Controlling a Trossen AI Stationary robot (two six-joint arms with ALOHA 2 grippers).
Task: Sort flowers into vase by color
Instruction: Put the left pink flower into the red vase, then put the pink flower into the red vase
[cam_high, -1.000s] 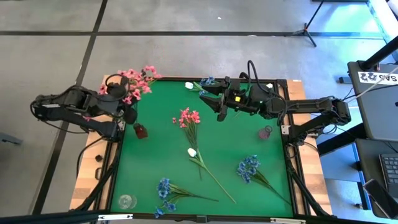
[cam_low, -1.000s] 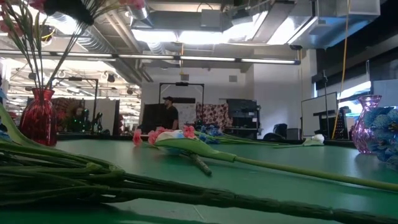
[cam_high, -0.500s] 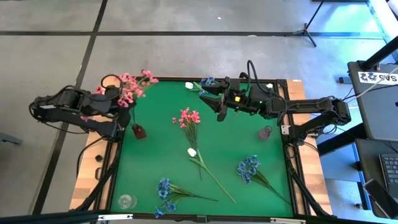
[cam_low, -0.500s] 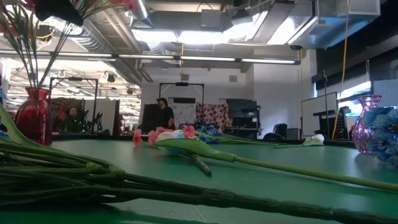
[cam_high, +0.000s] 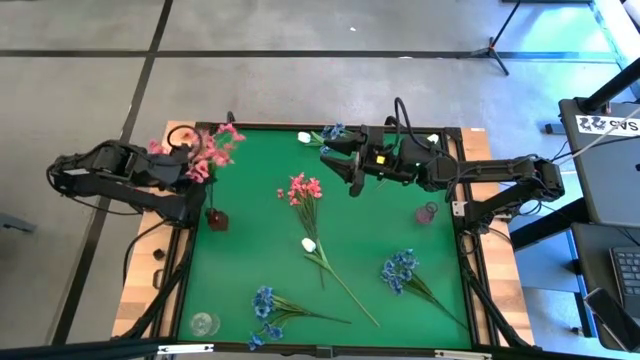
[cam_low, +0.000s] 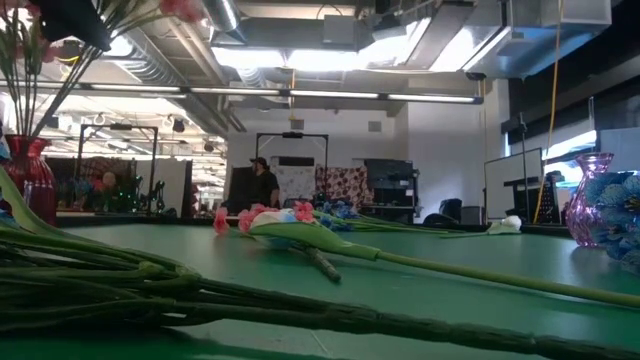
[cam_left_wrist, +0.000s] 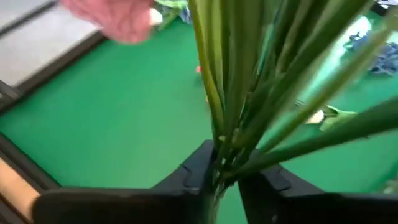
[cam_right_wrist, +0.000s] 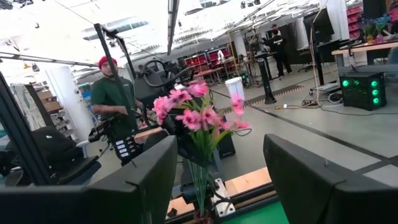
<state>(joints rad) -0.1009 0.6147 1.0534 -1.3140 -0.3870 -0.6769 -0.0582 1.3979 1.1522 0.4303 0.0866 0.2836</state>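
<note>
The left claw (cam_left_wrist: 225, 177) is letting go of pink flowers (cam_high: 205, 150), stems in the red vase (cam_high: 215, 218). Right claw (cam_high: 347, 172), partly open and empty, hangs far from the vase.

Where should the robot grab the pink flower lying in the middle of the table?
On its thin green stem, just below the pink flower, coming straight down from above. It lies flat on the green mat with blossoms toward the far edge; those look soft and bulky, while the stem fits between fingers.

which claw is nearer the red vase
Left. The left claw is opening around the pink stems just above the red vase at the mat's left edge. The right claw hangs open over the far middle of the mat, well away from it.
</note>
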